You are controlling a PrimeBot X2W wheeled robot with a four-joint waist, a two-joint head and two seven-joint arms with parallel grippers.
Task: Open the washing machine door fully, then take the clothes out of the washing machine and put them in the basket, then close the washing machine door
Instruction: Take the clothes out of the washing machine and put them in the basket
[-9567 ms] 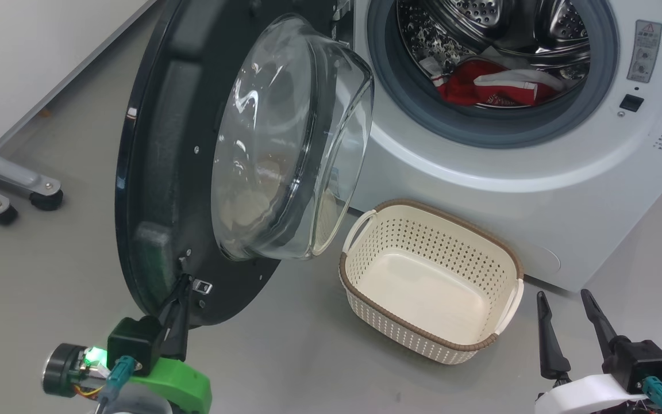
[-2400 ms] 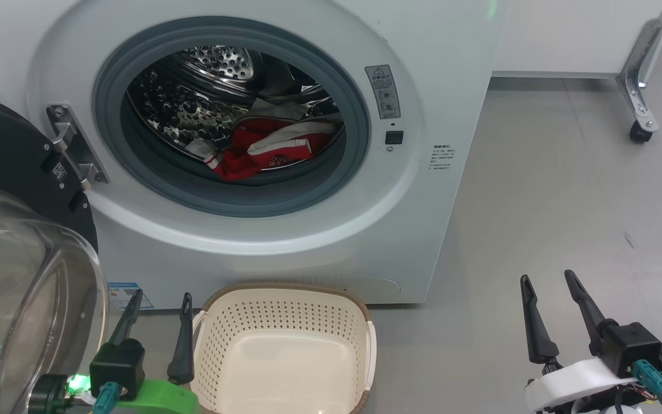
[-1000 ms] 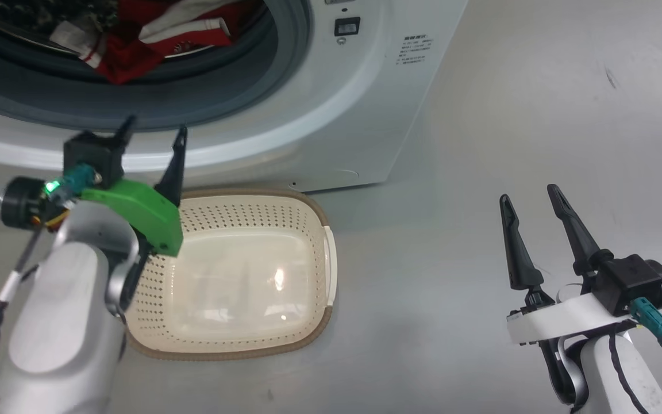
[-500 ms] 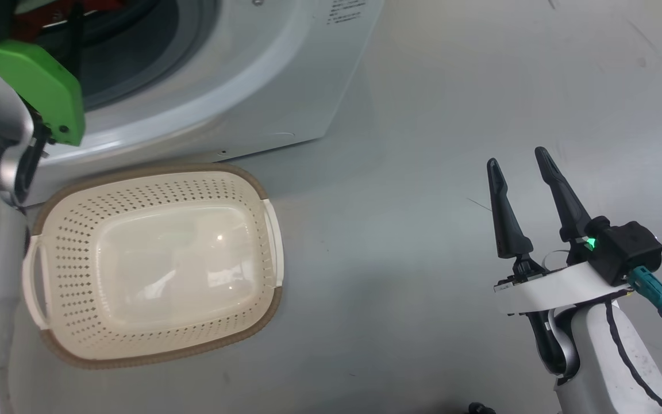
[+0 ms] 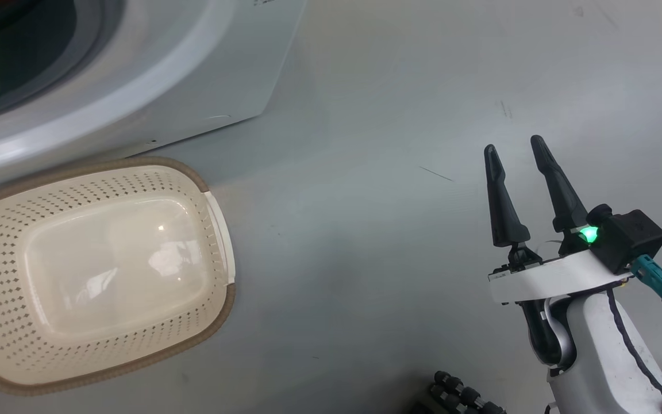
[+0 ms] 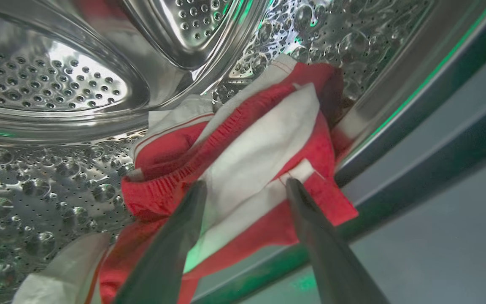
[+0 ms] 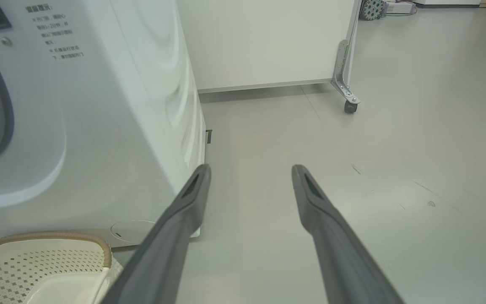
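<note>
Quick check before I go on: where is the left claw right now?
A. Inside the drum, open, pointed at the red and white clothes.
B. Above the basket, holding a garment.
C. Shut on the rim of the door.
A: in the left wrist view the left claw stands open inside the steel drum, its two fingers spread in front of the clothes and not closed on them.

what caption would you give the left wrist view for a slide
Open left gripper inside the steel drum, pointed at the red and white clothes.
</note>
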